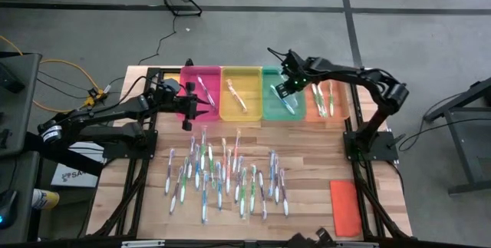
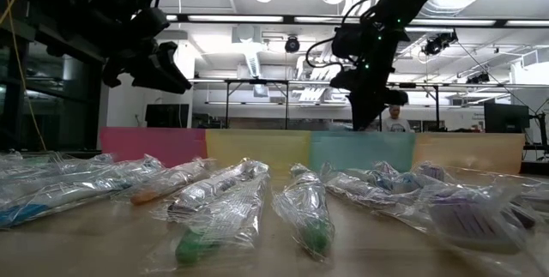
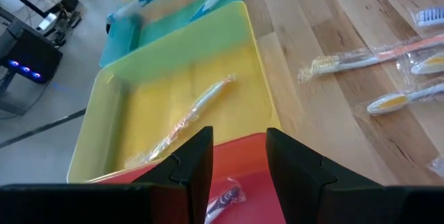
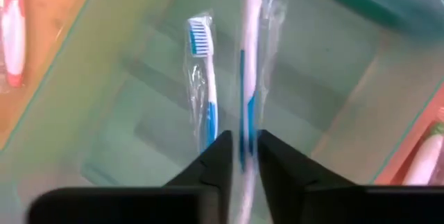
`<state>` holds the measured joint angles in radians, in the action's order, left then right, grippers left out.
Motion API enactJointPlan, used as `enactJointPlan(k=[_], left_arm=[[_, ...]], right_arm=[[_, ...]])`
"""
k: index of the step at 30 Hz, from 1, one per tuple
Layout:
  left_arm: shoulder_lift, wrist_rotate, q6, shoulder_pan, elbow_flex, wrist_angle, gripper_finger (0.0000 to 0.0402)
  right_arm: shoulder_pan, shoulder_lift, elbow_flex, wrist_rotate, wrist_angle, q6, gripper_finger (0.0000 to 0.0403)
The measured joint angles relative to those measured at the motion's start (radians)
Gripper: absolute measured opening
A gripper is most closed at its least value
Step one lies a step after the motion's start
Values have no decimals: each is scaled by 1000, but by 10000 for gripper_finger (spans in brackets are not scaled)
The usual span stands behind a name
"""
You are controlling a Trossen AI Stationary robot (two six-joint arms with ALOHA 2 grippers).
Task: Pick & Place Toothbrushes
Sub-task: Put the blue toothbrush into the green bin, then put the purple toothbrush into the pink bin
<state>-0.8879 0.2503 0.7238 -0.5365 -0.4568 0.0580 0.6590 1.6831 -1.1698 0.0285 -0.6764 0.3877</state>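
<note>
A: Where is the right gripper [image 4: 241, 156]?

B: Over the green tray [image 1: 281, 102], its fingers narrow, with a blue wrapped toothbrush [image 4: 248, 78] standing between them. A second blue toothbrush [image 4: 205, 85] lies flat in the same tray just beside it.

A: And the left gripper [image 3: 238, 156]?

B: It hangs over the pink tray [image 1: 184, 94], fingers apart and holding nothing. The yellow tray [image 3: 118, 123] ahead holds an orange toothbrush [image 3: 187, 118].

A: The rest?

B: Many wrapped toothbrushes [image 1: 226, 175] lie scattered across the desk [image 1: 307, 156].

A lab: strip ceiling lights [image 2: 257, 20], metal frames [image 2: 257, 97], concrete floor [image 1: 253, 41].
</note>
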Motion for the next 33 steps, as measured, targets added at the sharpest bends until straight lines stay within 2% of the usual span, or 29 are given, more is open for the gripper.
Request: enactJointPlan(k=[5, 8, 12, 17, 21, 26, 33], left_arm=[[0, 0, 0, 0, 0, -1, 129], [0, 0, 0, 0, 0, -2, 129], [0, 0, 0, 0, 0, -2, 129], [0, 0, 1, 0, 0, -1, 129], [0, 0, 4, 0, 0, 0, 129], [0, 0, 23, 0, 0, 1, 129], [0, 0, 39, 0, 0, 2, 129]], right_arm=[[-22, -14, 0, 18, -17, 12, 141], [-38, -30, 0, 19, -37, 41, 172], [-59, -66, 0, -18, -90, 79, 189], [-139, -108, 0, -28, -217, 165, 186], [-252, -120, 0, -21, -337, 284, 180], [-451, -120, 4, -10, -412, 468, 176], [-752, -120, 5, -9, -394, 827, 176]])
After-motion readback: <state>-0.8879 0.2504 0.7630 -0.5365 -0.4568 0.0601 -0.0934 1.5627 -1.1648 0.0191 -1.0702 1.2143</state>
